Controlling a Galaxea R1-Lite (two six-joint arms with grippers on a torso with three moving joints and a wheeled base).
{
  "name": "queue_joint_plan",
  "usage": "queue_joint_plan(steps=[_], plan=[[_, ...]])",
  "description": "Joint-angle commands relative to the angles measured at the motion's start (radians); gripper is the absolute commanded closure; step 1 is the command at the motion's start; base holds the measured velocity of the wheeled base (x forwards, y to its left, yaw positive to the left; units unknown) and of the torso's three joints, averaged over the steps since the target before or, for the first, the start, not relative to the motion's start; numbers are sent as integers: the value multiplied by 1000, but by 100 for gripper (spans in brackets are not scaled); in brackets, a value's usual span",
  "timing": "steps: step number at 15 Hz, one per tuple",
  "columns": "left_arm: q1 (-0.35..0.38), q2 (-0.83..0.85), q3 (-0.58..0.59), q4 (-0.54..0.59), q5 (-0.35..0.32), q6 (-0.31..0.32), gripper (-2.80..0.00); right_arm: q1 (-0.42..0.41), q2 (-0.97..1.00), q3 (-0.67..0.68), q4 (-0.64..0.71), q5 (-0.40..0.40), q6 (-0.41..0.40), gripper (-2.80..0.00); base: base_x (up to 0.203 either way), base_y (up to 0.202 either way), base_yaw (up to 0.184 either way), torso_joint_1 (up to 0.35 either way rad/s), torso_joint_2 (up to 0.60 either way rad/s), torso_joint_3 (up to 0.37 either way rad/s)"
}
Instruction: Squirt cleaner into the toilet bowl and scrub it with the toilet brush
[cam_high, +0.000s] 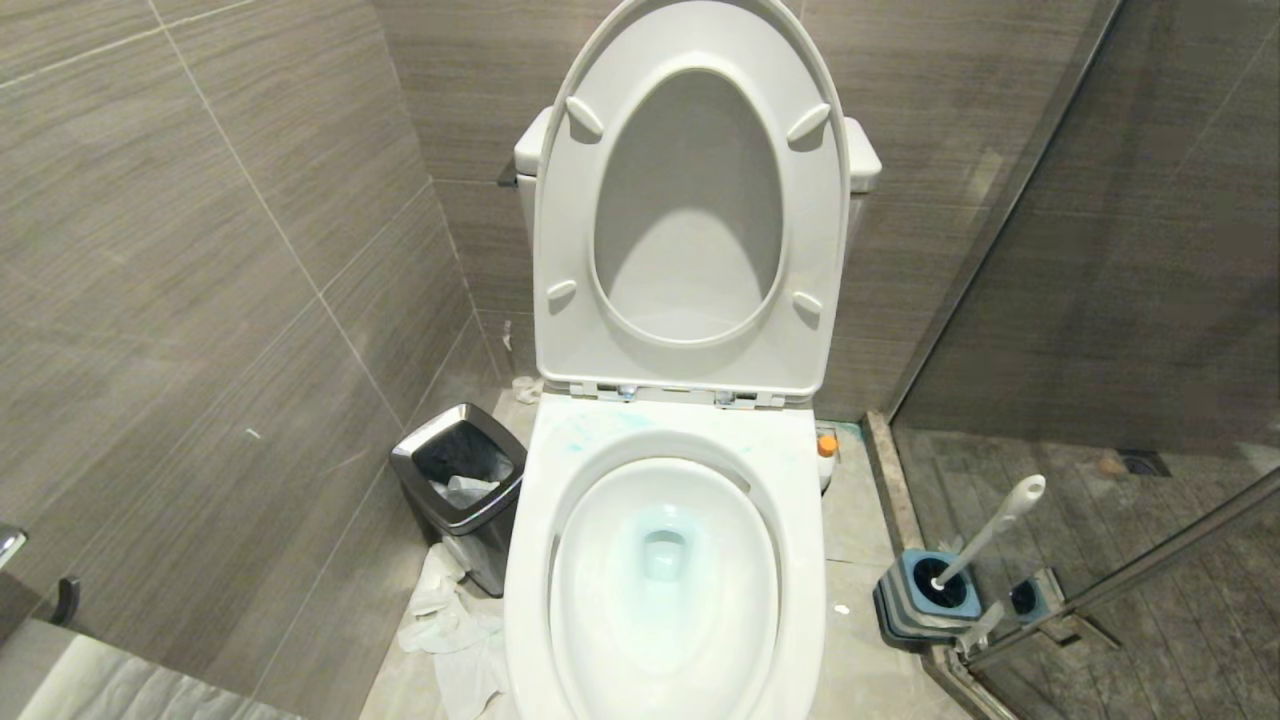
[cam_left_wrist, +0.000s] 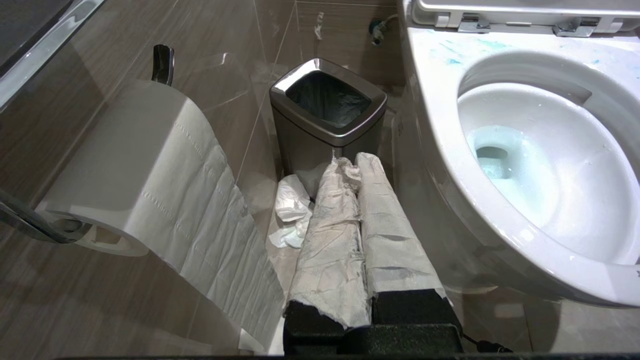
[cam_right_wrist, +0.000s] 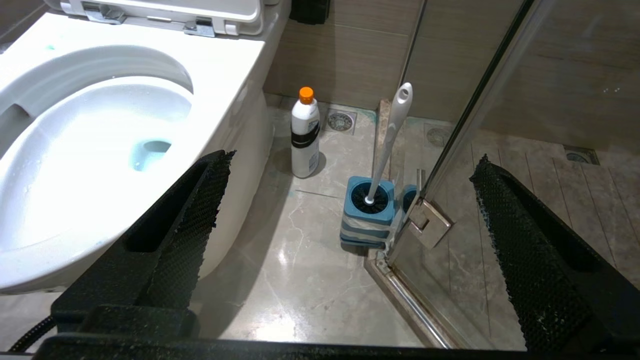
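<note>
The white toilet bowl (cam_high: 532, 540) stands open in the middle, seat and lid raised, with pale turquoise water and blue smears on its rim (cam_left_wrist: 435, 125). The cleaner (cam_right_wrist: 305, 135), a whitish bottle with an orange cap (cam_high: 826, 446), stands upright on the floor beside the toilet's right side. The toilet brush (cam_right_wrist: 392, 135) sits handle-up in its blue-and-grey holder (cam_high: 925, 600) by the glass door. My left gripper (cam_left_wrist: 352, 162) is shut, its fingers wrapped in white paper, low beside the bowl's left side. My right gripper (cam_right_wrist: 354, 159) is open and empty, facing bottle and brush. Neither arm shows in the head view.
A steel-rimmed waste bin (cam_high: 460, 470) stands left of the toilet, with crumpled paper (cam_high: 450, 620) on the floor beside it. A paper roll (cam_left_wrist: 140, 150) hangs on the left wall. The glass shower door (cam_right_wrist: 475, 100) and its hinge (cam_right_wrist: 432, 225) stand close behind the brush holder.
</note>
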Motion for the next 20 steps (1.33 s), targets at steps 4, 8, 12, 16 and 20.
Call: queue_joint_plan(steps=[4, 8, 12, 16, 20], plan=[[0, 1, 6, 0, 1, 0, 0, 0, 0, 11, -1, 0, -1, -280, 0, 0, 0, 0, 0, 0], [0, 1, 6, 0, 1, -1, 0, 0, 0, 11, -1, 0, -1, -280, 0, 0, 0, 0, 0, 0], [0, 1, 6, 0, 1, 1, 0, 0, -2, 11, -1, 0, -1, -280, 0, 0, 0, 0, 0, 0], [0, 1, 8, 0, 1, 0, 0, 0, 0, 11, -1, 0, -1, -280, 0, 0, 0, 0, 0, 0], [0, 1, 8, 0, 1, 0, 0, 0, 0, 11, -1, 0, -1, -280, 0, 0, 0, 0, 0, 0]])
